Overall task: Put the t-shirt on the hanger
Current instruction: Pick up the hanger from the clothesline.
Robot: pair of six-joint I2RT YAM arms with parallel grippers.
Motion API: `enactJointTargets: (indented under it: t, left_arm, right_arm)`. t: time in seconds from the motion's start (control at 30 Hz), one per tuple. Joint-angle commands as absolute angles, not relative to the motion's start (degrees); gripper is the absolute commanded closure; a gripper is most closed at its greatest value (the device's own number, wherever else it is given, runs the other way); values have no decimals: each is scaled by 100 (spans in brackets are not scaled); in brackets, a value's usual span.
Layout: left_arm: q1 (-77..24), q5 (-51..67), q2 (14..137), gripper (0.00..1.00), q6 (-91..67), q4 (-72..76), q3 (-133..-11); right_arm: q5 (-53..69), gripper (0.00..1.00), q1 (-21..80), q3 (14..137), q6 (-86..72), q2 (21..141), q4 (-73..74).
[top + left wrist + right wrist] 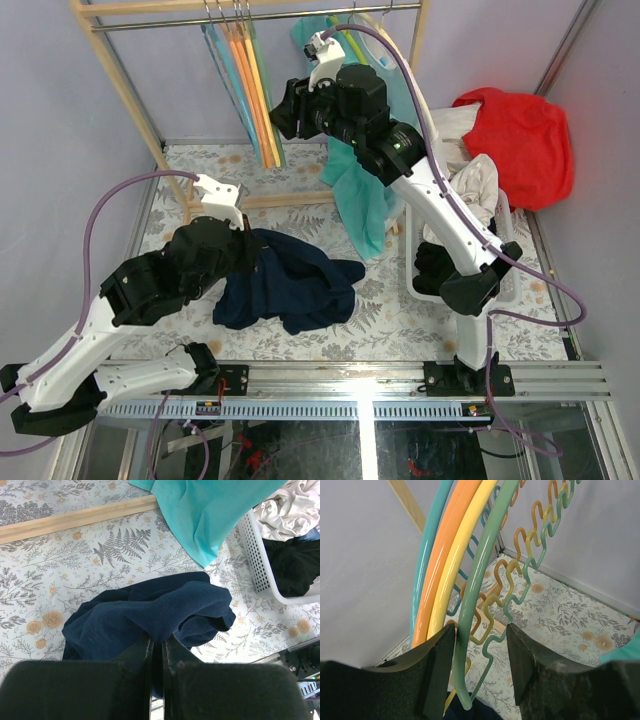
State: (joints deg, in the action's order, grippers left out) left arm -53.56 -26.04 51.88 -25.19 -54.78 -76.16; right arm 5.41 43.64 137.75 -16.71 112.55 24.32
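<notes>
The navy t-shirt hangs crumpled from my left gripper over the floral table, left of the middle. My left gripper is shut on a fold of the t-shirt, with cloth pinched between the jaws in the left wrist view. My right gripper is up at the rack, open. In the right wrist view the mint-green hanger passes between its fingers, its arm close to the left finger and its wavy bar in the gap. The hanger still hangs among the other hangers.
Orange, yellow and teal hangers hang just left of the green one. The wooden rack stands at the back. A teal shirt hangs down. A white basket of clothes and a red garment are on the right.
</notes>
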Motion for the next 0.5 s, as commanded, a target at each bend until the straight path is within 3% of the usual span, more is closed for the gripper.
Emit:
enactJointTargets:
  t: [0.0,0.47]
  left_arm:
    - [-5329,-2652,5090,100,-2445,-5185,-7842]
    - [-5327,-2697,5058,100,-2365,-5203,-7884]
  right_arm:
    - [250,47,4348,13986,-1652,11352,2050]
    - [-850,46,4398,13861,-1193,11268,1997]
